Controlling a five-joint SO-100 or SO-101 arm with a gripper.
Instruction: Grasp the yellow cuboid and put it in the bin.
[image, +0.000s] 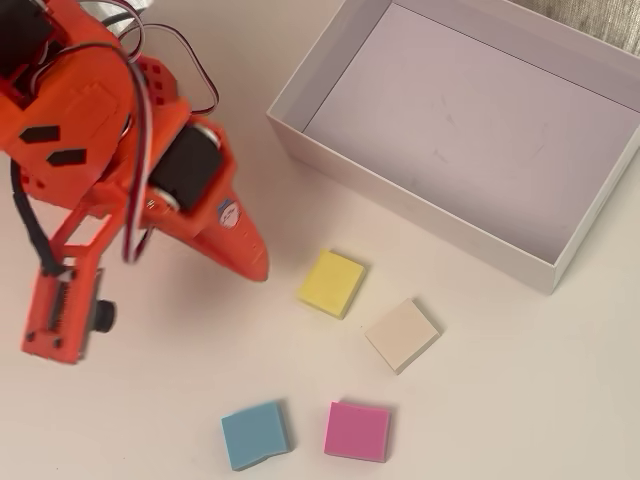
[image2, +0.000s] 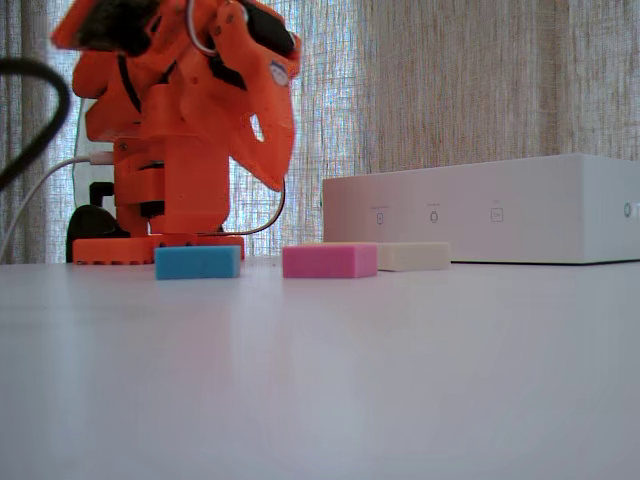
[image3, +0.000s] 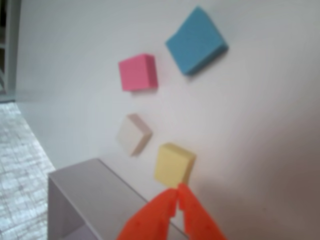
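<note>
yellow cuboid (image: 331, 283) judged light, soft foam; best pinched across opposite side faces. bin (image: 420, 207) at its 1 o'clock in overhead view. gripper (image3: 177, 192) closed, empty.

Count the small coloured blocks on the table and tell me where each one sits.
4, overhead view: the yellow block nearest the box, the beige block right of it, the pink block and blue block along the bottom. None appears hidden.
</note>
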